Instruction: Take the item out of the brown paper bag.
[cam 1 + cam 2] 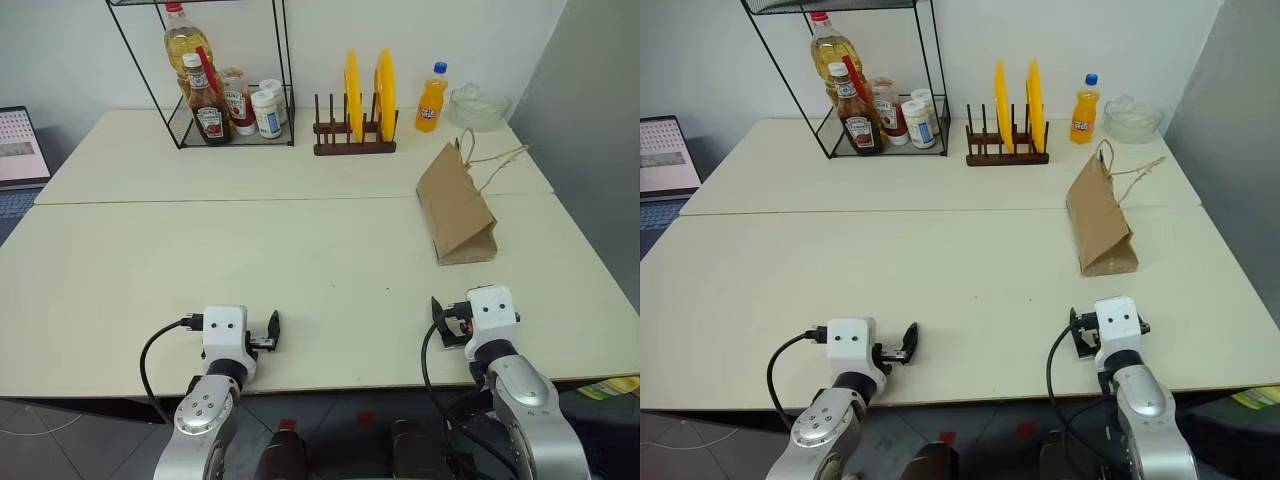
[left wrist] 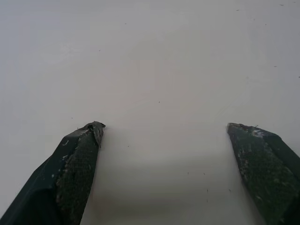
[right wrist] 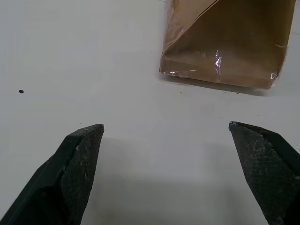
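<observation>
Both grippers' fingers (image 2: 77, 173) spread wide, empty; brown paper bag (image 1: 456, 208) shut, contents hidden.

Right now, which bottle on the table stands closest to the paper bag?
The orange soda bottle with the blue cap, just behind the brown paper bag. The ketchup bottle and oil bottle sit in the wire rack.

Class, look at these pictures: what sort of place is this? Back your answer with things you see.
Probably a mock kitchen set up in a lab or office: a black wire rack of oil and ketchup bottles and a wooden rack of yellow plates stand on plain cream tables beside a laptop.
</observation>
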Controlling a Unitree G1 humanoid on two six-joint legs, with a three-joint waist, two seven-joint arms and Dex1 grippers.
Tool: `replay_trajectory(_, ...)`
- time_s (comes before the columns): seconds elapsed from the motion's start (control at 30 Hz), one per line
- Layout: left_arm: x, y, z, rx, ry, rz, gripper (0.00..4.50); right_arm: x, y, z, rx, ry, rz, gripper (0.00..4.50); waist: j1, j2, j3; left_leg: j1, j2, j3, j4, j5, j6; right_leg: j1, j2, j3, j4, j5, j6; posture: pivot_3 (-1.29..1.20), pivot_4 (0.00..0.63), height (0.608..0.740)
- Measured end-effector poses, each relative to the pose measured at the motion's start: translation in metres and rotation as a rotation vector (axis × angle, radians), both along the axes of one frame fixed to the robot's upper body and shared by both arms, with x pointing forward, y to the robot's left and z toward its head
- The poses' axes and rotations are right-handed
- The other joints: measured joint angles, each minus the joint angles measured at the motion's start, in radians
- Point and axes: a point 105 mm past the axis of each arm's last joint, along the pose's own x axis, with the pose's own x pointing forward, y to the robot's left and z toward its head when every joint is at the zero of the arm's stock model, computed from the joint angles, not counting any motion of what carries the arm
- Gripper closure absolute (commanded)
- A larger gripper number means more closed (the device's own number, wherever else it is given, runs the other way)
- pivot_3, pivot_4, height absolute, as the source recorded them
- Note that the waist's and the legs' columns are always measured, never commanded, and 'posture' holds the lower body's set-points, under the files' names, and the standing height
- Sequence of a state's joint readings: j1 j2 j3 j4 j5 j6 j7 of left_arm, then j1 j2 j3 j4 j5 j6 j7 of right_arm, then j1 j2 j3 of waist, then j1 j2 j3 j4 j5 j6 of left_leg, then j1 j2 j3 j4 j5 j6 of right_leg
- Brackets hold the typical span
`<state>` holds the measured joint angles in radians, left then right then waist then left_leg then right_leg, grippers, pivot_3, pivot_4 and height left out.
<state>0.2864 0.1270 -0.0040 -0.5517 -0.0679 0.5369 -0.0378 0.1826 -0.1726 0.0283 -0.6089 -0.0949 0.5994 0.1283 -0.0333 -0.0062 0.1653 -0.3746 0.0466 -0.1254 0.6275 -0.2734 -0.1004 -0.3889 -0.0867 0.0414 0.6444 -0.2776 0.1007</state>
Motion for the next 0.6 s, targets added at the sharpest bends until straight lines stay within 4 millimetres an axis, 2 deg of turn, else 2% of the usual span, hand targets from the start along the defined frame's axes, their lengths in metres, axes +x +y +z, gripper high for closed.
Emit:
replay_trajectory(0.27,0.001,0.0,0.002,0.002,-0.006,-0.009,0.02,0.001,0.001,0.0,0.0,-0.001,0.004,0.0,0.0,0.0,0.0,0.0,0.0,0.0,0.0,0.0,0.0,0.0,0.0,0.0,0.0,0.0,0.0,0.0,0.15,0.74)
replay_trajectory(0.43,0.008,-0.006,0.005,-0.01,-0.003,-0.092,0.02,0.003,-0.002,0.003,-0.019,-0.01,0.002,0.0,0.001,0.0,0.0,0.0,0.0,0.0,0.0,0.0,0.0,0.0,0.0,0.0,0.0,0.0,0.0,0.0,0.15,0.74)
replay_trajectory(0.5,0.019,-0.015,0.01,-0.036,0.006,-0.19,0.02,0.003,-0.006,0.005,-0.045,-0.009,0.006,0.0,0.006,-0.001,0.002,-0.002,0.0,-0.001,0.0,0.0,0.0,-0.001,0.0,-0.001,0.0,0.0,0.0,0.0,0.15,0.74)
replay_trajectory(0.6,0.032,-0.035,0.032,-0.035,-0.025,-0.407,0.02,0.009,-0.011,0.022,-0.07,-0.032,0.01,0.0,0.004,-0.002,0.004,-0.004,0.0,-0.001,0.0,0.001,-0.001,-0.001,0.0,-0.001,0.0,0.004,-0.002,0.0,0.15,0.74)
